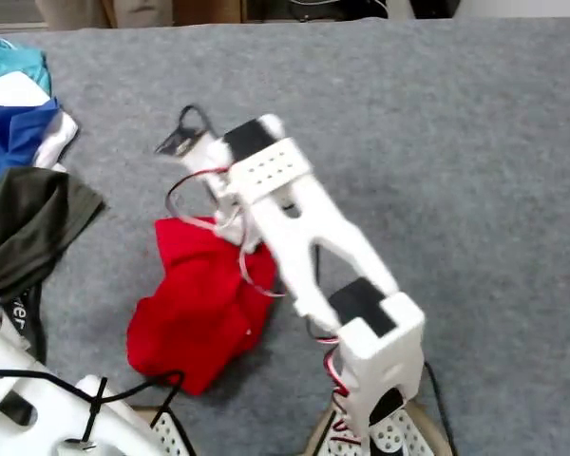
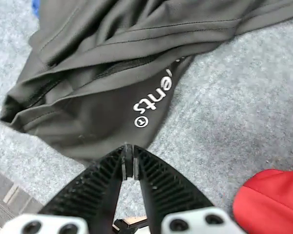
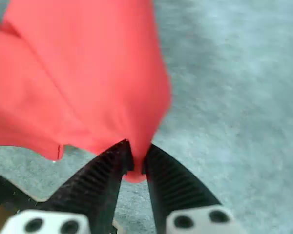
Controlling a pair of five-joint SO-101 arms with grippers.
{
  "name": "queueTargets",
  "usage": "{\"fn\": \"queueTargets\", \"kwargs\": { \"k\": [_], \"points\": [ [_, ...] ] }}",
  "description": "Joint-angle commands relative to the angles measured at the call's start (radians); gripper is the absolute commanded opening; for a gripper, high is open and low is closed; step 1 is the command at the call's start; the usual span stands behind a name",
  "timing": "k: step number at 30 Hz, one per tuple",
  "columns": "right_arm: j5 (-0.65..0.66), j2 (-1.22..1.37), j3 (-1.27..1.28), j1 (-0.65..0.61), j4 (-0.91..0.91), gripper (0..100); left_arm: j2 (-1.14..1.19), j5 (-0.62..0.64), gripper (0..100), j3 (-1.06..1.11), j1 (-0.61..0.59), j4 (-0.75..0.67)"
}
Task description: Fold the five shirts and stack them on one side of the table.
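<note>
Red shirt (image 1: 195,304) lies crumpled near-centre on the grey table (image 1: 456,142), with my right arm (image 1: 294,209) over its far edge. Dark shirt (image 1: 28,223) and blue shirt (image 1: 14,138) sit piled at the left edge. Left wrist: I see the left gripper (image 2: 128,158) pressed together, holding nothing, over the table just beside the dark shirt. Right wrist: right gripper (image 3: 135,163) pinching a fold of the red shirt.
</note>
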Motion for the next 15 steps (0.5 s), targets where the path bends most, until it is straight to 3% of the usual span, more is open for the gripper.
{"fn": "queueTargets", "kwargs": {
  "k": [1, 10, 15],
  "points": [
    [-0.006, -0.120, -0.050, 0.137, 0.009, 4.6, -0.008, 0.052, 2, -0.011, 0.098, 0.017],
    [0.163, -0.131, -0.090, 0.515, 0.006, 4.8, -0.008, 0.272, 2, -0.064, 0.592, 0.109],
    [0.226, -0.153, -0.038, 0.561, 0.014, 7.5, 0.001, 0.315, 3, -0.100, 0.829, 0.097]
  ]
}}
